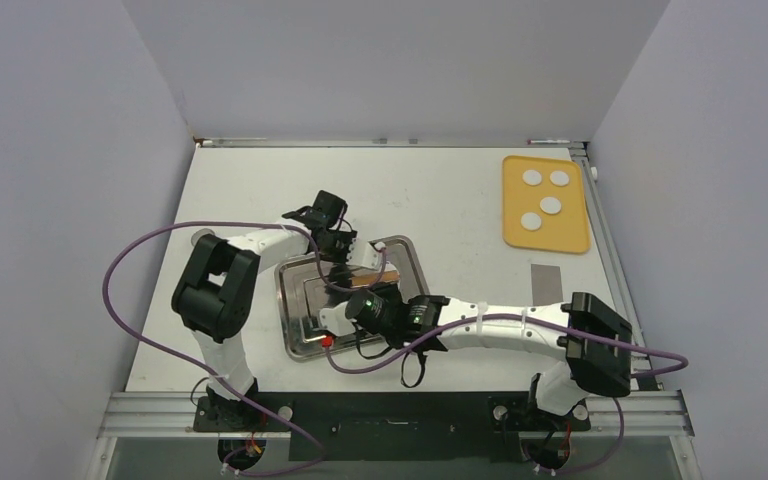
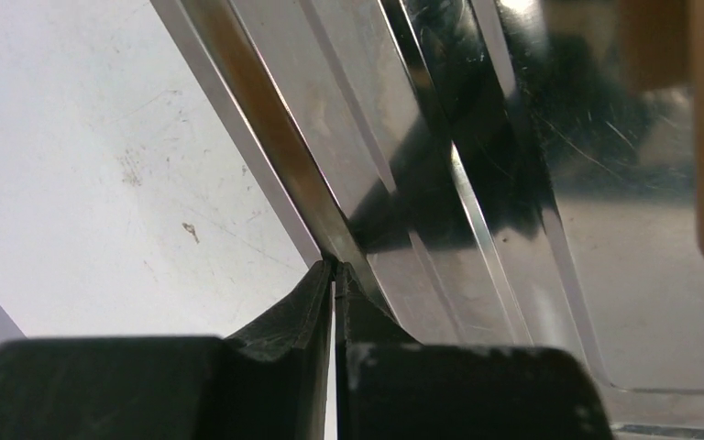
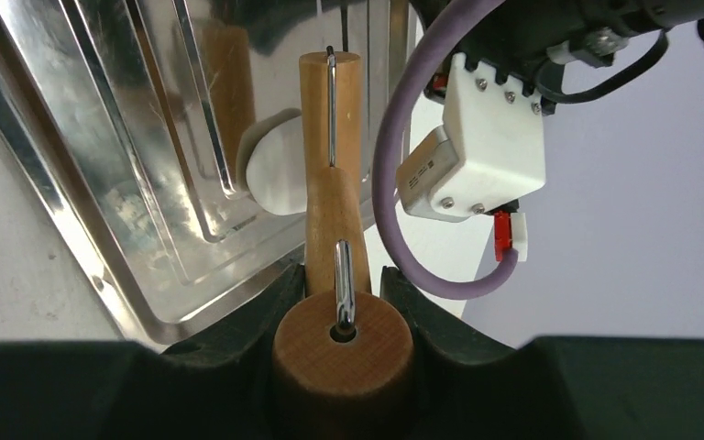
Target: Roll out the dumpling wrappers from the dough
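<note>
Your right end effector (image 3: pixel 342 293) is clamped on the handle of the rolling pin (image 3: pixel 330 137). Your left end effector (image 2: pixel 335 275) is closed, tips at the rim of the tray (image 2: pixel 266 156). One dumpling wrapper (image 3: pixel 270 174) lies just ahead of the right end effector, partly under the pin's left side. Finished wrappers (image 1: pixel 551 205) sit well apart on the yellow board (image 1: pixel 520 235). Judged soft, light and easily torn: press through the pin, lift by an edge.

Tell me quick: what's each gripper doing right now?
Left gripper: closed, fingers together at the rim of the metal tray; a pinch on it cannot be told.
Right gripper: closed on the handle of the rolling pin.
</note>
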